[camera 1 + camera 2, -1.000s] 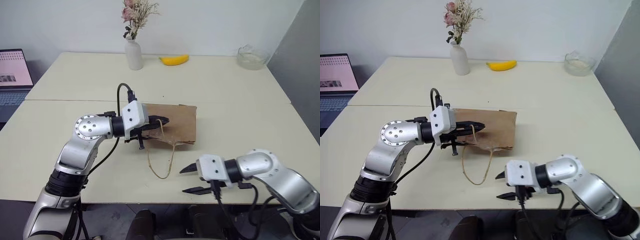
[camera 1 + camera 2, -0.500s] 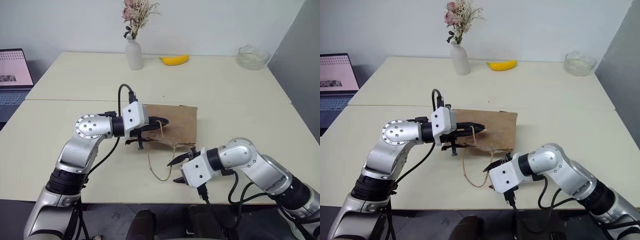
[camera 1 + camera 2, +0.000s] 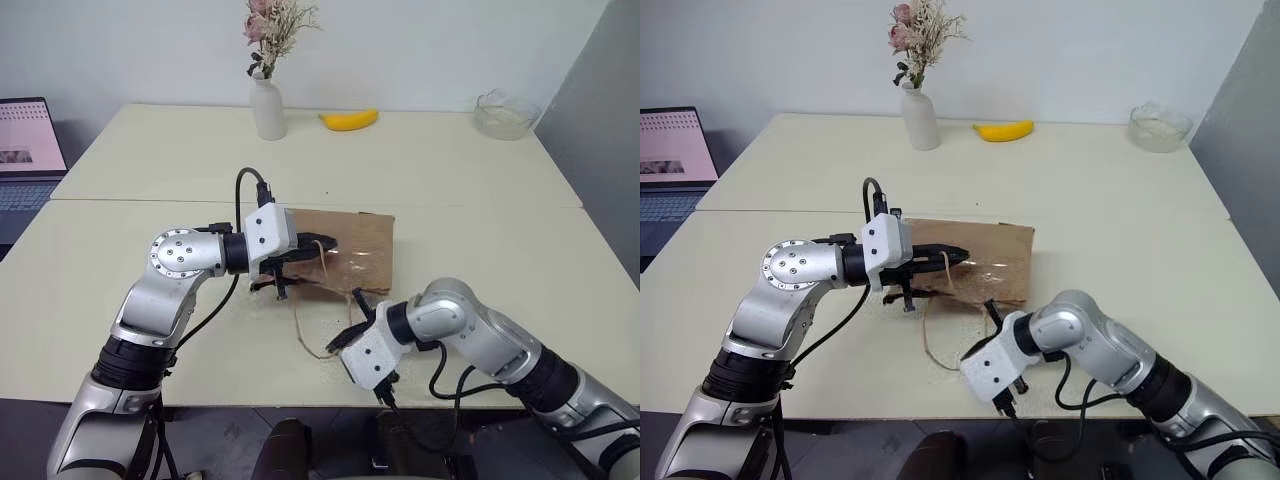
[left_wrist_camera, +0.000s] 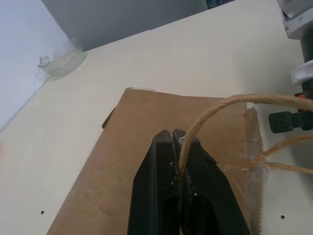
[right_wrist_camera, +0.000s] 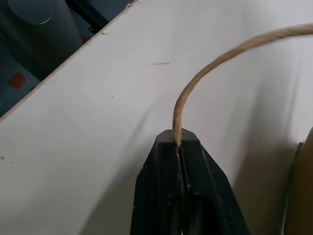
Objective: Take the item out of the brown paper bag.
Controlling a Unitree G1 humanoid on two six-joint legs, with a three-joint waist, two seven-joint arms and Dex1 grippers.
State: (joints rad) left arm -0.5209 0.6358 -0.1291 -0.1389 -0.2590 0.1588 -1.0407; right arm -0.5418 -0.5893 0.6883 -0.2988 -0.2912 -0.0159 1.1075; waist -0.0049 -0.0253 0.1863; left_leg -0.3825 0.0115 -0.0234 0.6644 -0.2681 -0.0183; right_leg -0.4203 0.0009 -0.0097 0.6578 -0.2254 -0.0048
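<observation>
On the table (image 3: 480,200), brown paper bag (image 3: 360,245) lies flat; both end effectors pinch its handles.

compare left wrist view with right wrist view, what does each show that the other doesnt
Left wrist view: the left end effector shut on one handle over the flat brown paper bag, with a glass bowl at the far table edge.

Right wrist view: the right end effector shut on the other handle, above bare tabletop near its edge.

Both: closed black fingers pinching a tan handle loop over the cream table.
</observation>
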